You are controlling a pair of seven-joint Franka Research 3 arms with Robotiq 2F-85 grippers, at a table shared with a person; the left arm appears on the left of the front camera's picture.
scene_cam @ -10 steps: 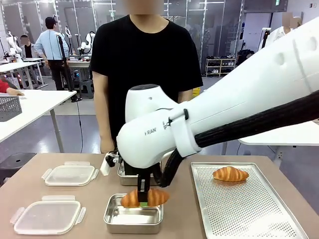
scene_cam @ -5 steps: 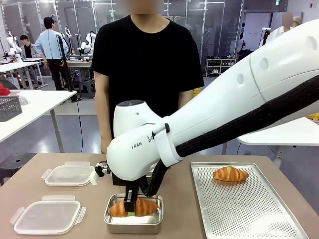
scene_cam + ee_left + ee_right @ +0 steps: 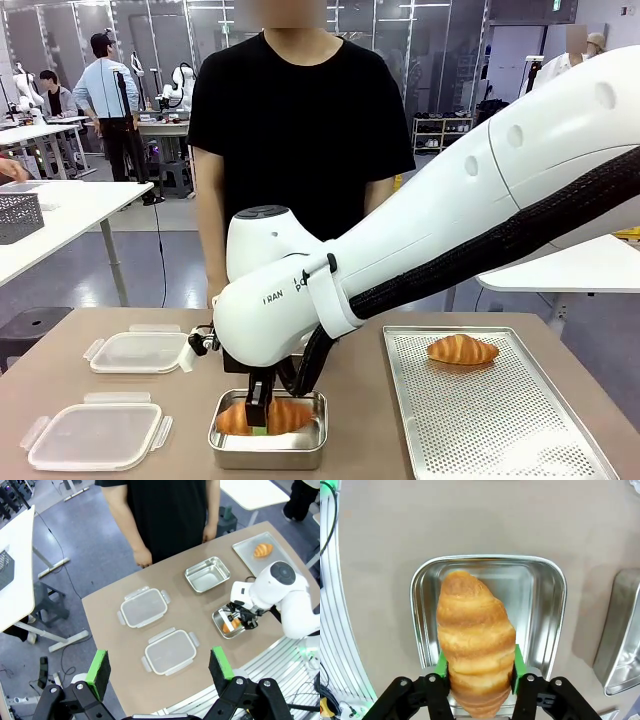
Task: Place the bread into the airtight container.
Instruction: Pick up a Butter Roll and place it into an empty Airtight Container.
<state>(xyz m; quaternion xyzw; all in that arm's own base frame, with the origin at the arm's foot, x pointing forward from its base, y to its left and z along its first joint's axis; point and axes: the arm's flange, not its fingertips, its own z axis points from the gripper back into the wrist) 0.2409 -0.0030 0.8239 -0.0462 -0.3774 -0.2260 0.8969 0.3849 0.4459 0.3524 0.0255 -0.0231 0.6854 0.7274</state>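
The bread, a golden croissant (image 3: 286,416) (image 3: 475,630), lies low inside the near steel airtight container (image 3: 225,440) (image 3: 555,595) at the table's front middle. My right gripper (image 3: 258,420) (image 3: 479,667) reaches down into that container, and its green pads press the croissant's two sides. From high above the table, the left wrist view shows the same container (image 3: 220,630) with the croissant (image 3: 231,625) in it. My left gripper (image 3: 159,665) hangs up there, open, with nothing between its fingers.
A second croissant (image 3: 461,349) rests on the perforated metal tray (image 3: 500,420) at the right. Two clear lids (image 3: 140,351) (image 3: 95,436) lie at the left. Another steel container (image 3: 207,574) sits behind the near one. A person in black stands at the far edge.
My right gripper has lowered the croissant from above the near container down into it. Over the last half second it has hardly moved.
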